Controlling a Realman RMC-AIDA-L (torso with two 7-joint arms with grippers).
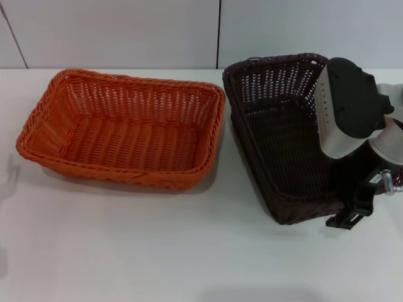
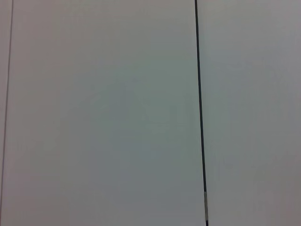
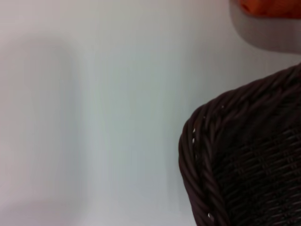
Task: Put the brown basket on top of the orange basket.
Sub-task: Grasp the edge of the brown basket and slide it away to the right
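The orange basket [image 1: 123, 129] sits flat on the white table at the left of the head view. A sliver of it shows in the right wrist view [image 3: 268, 6]. The brown basket [image 1: 280, 138] is to its right, turned at an angle and flat on the table. My right gripper [image 1: 345, 211] is at the basket's near right rim and holds it; the arm covers that side. The right wrist view shows the basket's braided corner [image 3: 244, 165] close up. My left gripper is out of view.
The white table [image 1: 157, 251] stretches in front of both baskets. A pale wall with a dark vertical seam [image 1: 219, 31] stands behind them. The left wrist view shows only a pale panel with a dark seam [image 2: 200, 113].
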